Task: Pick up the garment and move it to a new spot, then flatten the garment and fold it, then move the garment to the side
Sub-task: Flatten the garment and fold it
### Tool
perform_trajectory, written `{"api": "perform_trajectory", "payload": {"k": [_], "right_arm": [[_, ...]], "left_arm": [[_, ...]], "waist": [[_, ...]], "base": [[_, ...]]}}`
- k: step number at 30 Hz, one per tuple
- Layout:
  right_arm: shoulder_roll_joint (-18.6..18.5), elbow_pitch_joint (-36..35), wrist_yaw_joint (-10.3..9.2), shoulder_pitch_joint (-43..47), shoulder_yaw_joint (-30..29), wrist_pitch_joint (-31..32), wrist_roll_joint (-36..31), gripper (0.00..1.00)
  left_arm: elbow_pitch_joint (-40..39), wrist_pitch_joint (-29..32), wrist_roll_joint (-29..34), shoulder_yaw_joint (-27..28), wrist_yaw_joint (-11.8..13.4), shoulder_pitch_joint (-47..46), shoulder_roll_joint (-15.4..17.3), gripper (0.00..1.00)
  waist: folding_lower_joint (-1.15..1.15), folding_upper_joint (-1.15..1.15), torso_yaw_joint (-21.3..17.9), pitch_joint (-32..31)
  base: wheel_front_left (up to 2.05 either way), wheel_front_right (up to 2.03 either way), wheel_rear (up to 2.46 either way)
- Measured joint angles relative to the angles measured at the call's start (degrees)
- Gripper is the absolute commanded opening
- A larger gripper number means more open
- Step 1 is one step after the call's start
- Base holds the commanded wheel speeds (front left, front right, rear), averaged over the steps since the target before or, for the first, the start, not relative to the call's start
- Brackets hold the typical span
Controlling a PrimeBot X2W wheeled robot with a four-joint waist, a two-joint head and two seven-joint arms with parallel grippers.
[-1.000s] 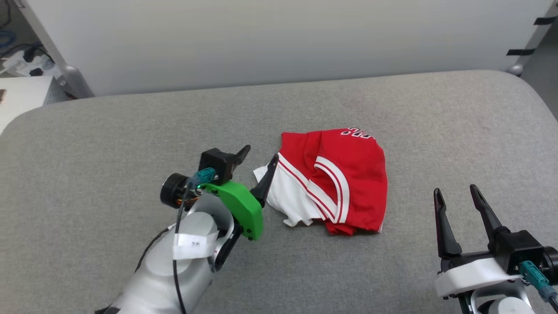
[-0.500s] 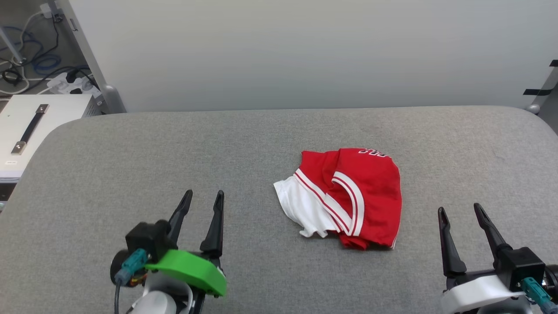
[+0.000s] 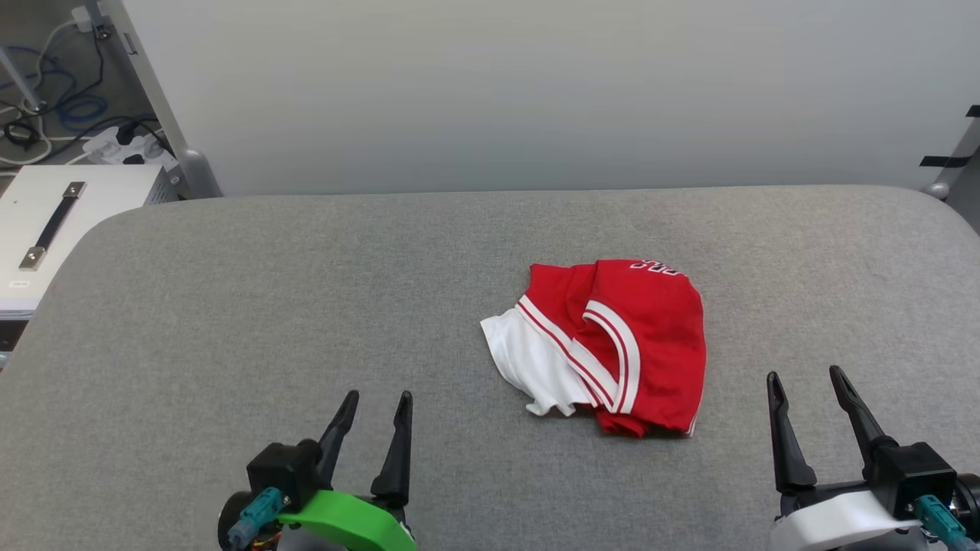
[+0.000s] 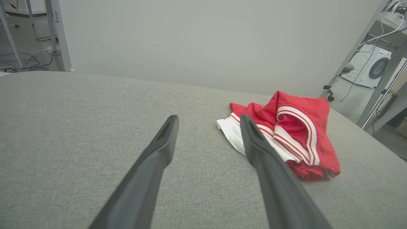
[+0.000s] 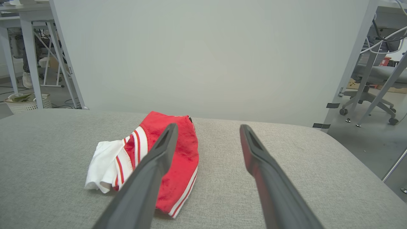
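Note:
The garment (image 3: 612,344) is a red jersey with white sleeve and striped trim, lying folded in a compact bundle right of centre on the grey padded table (image 3: 306,291). A strip of lettering shows at its far edge. My left gripper (image 3: 377,398) stands open near the front edge, well left of the bundle, with nothing between its fingers. My right gripper (image 3: 805,376) is open at the front right, just right of the bundle, also empty. In the left wrist view the garment (image 4: 286,133) lies ahead and right of my left gripper (image 4: 208,118). In the right wrist view the garment (image 5: 149,156) lies ahead-left of my right gripper (image 5: 206,127).
A pale wall panel (image 3: 536,92) rises behind the table. A white case with a handle (image 3: 53,222) and floor cables (image 3: 46,115) sit off the table's left end. Metal frame legs, an office chair (image 5: 372,98) and a washing machine (image 4: 369,68) stand off the right end.
My left gripper drew back from the garment's white sleeve to the front edge, open and empty. The head camera shifted its framing early on. The garment stays put and the right gripper has barely shifted.

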Motion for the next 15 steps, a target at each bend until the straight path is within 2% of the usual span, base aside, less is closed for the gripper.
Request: {"api": "perform_trajectory", "payload": {"k": [4, 7, 9, 10, 15], "right_arm": [[0.05, -0.62, 0.00, -0.25, 0.11, 0.00, 0.00, 1.00], [0.09, -1.07, 0.00, -0.66, 0.16, 0.00, -0.01, 1.00], [0.11, -1.19, 0.00, -1.09, 0.37, 0.00, -0.02, 1.00], [0.13, -1.18, 0.00, -1.21, 0.63, 0.00, -0.05, 1.00], [0.18, -1.24, 0.00, -2.32, 1.45, 0.00, -0.09, 1.00]], "left_arm": [[2.12, 0.93, -0.03, -0.94, -0.19, -1.31, -0.42, 1.00], [2.47, 5.58, -0.16, -1.48, -0.02, -4.64, -0.54, 1.00], [3.04, 12.27, -1.38, -2.09, 0.54, -7.36, -0.74, 1.00], [3.27, 17.57, -2.00, -2.91, 1.09, -9.10, -0.81, 1.00], [2.43, 35.87, -1.08, -6.04, 4.39, -15.18, -0.65, 1.00]], "waist": [[0.00, 0.00, -0.41, 1.25], [0.00, 0.00, -0.83, 2.51], [0.00, 0.00, -1.16, 3.44], [0.00, 0.00, -1.41, 4.09], [0.00, 0.00, -2.60, 6.64]], "base": [[0.00, 0.00, 0.00], [0.00, 0.00, 0.00], [0.00, 0.00, 0.00], [0.00, 0.00, 0.00], [0.00, 0.00, 0.00]]}}
